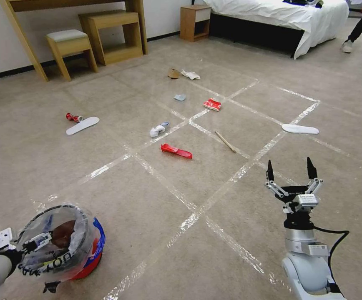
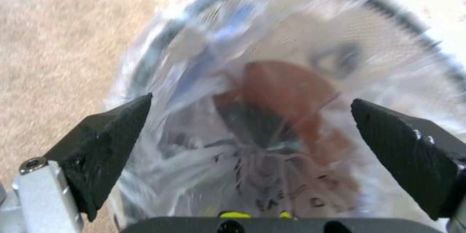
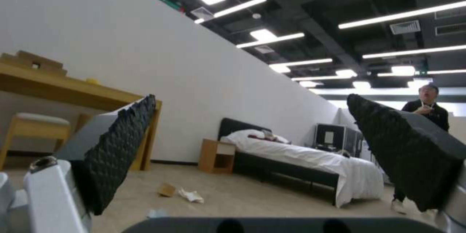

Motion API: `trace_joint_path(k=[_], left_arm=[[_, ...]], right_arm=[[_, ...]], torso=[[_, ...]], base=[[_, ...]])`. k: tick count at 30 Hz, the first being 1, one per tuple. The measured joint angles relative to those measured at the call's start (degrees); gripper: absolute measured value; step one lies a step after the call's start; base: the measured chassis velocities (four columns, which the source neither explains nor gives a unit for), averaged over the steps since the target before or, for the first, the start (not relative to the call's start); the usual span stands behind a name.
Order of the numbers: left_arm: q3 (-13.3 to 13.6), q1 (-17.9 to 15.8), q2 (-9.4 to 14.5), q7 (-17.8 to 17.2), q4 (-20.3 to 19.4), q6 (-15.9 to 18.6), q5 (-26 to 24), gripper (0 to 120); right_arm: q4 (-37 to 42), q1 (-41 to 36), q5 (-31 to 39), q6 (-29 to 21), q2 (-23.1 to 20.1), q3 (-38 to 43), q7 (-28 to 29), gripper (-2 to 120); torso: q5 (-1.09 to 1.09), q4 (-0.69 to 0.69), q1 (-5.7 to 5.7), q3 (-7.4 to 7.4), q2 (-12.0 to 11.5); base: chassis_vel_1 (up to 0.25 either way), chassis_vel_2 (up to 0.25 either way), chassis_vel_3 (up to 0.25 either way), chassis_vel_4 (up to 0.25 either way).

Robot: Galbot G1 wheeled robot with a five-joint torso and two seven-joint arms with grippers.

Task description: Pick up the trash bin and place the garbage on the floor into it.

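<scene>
Red and wrapped in a clear bag, the bin is sitting low by the left gripper, which is reaching in over the near rim with its fingers spread wide, one inside the bag and one outside, not squeezing yet. The right gripper is hanging open and empty over the floor. The garbage is lying ahead of both grippers, and the wooden stick and the long red wrapper are lying nearest, a bit closer to the right gripper, with the stick pointing away and to its left.
</scene>
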Motion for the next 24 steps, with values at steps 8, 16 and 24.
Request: trace_joint_path(k=[8, 16, 24], left_arm=[[-0.6, 0.9, -0.1, -0.7, -4.9, 0.0, -1.2, 100], [-3.2, 1.8, 0.1, -1.1, -8.2, -0.3, -3.1, 100], [-7.1, 4.9, 0.2, -4.7, -11.8, 0.1, -4.3, 100]], right_arm=[[-0.3, 0.2, 0.0, 0.1, 0.3, -0.2, -0.1, 100], [-0.1, 0.2, -0.2, 0.1, 0.5, -0.5, -0.1, 100], [-0.3, 0.1, -0.3, 0.0, 0.7, -0.7, -0.1, 100]], torso=[[0.01, 0.0, 0.0, 0.0, 0.0], [0.01, -0.01, 0.0, 0.0, 0.0], [0.0, 0.0, 0.0, 0.0, 0.0]], base=[[0.0, 0.0, 0.0, 0.0], [0.0, 0.0, 0.0, 0.0], [0.0, 0.0, 0.0, 0.0]])
